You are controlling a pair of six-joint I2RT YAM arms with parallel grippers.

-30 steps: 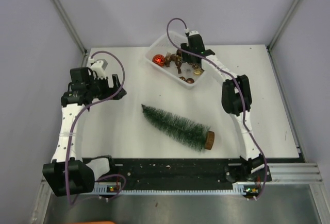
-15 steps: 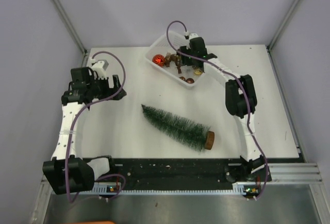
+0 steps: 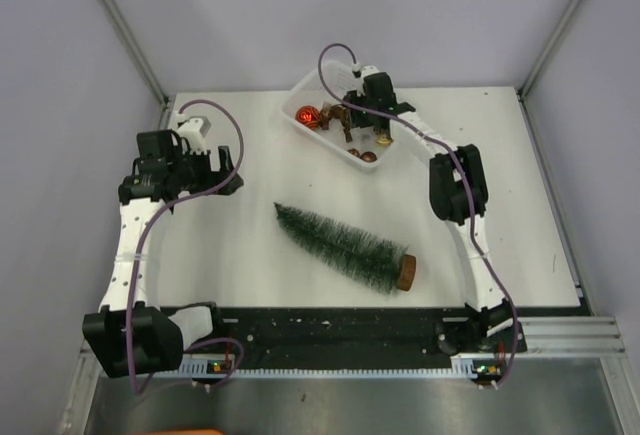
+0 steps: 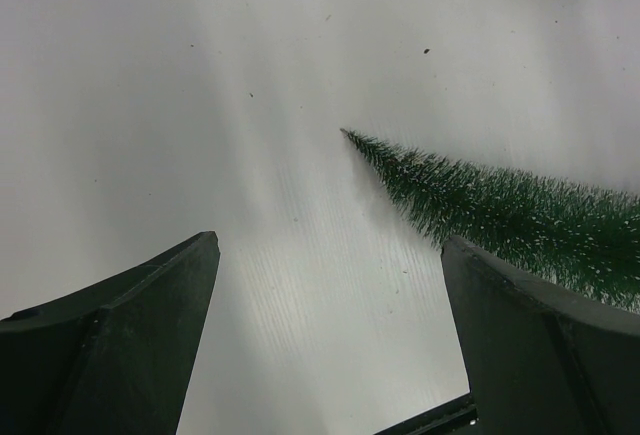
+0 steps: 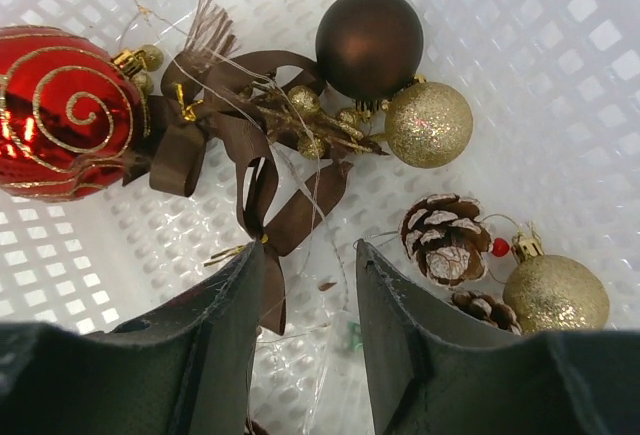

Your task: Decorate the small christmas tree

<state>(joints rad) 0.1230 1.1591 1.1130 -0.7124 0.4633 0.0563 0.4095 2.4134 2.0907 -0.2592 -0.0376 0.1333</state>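
The small christmas tree (image 3: 345, 247) is lying on its side on the white table (image 3: 230, 255), its bristles resting against the surface. It is showing as a slim cone of dark green bristles dusted with pale frosted flecks, ending in a round brown wooden disc base (image 3: 406, 272). It is stretching diagonally across the near middle of the table, its pointed tip (image 3: 279, 208) aiming toward the far left and its base sitting at the near right, close to the table's near edge. In the left wrist view the cone is widening steadily from the thin tip.
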